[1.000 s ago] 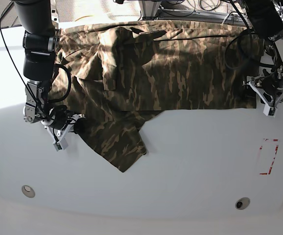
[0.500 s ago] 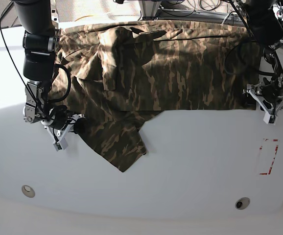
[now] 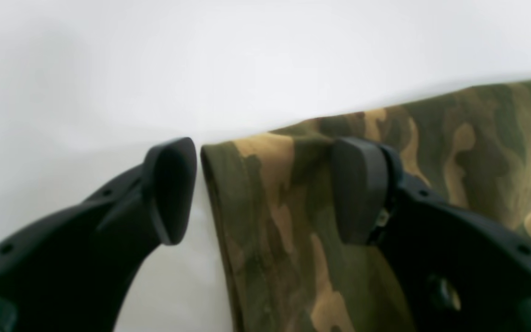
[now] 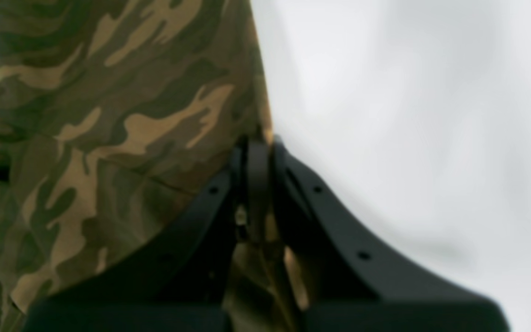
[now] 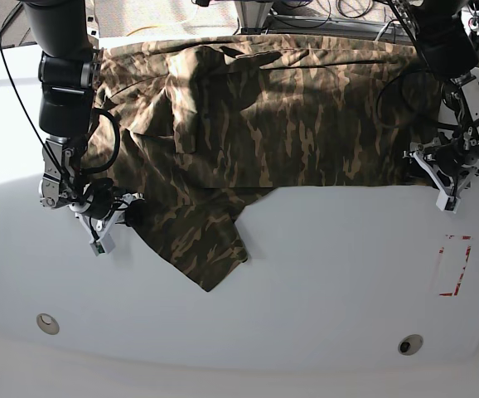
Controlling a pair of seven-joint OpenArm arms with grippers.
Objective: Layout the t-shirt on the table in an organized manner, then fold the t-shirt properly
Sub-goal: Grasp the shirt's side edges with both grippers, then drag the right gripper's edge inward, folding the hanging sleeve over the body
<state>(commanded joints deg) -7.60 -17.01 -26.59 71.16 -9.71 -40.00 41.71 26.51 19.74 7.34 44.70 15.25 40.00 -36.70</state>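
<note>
The camouflage t-shirt (image 5: pixel 289 116) lies rumpled across the back of the white table (image 5: pixel 306 282), one sleeve trailing toward the front. My right gripper (image 5: pixel 111 224) is on the left of the base view, shut on the shirt's left edge. The right wrist view shows cloth (image 4: pixel 109 115) pinched between the closed gripper (image 4: pixel 256 154). My left gripper (image 5: pixel 436 181) is open at the shirt's right front corner. In the left wrist view the gripper (image 3: pixel 265 189) straddles that corner (image 3: pixel 293 258), one fingertip (image 3: pixel 171 189) over bare table, the other (image 3: pixel 360 189) over cloth.
A red tape rectangle (image 5: pixel 453 265) marks the table at the front right. Two round grommet holes (image 5: pixel 47 323) (image 5: pixel 410 344) sit near the front edge. Cables and stands crowd the space behind the table's back edge.
My left gripper has shifted leftward in the base view, onto the shirt's right front corner. The right arm and the cloth it holds have not moved.
</note>
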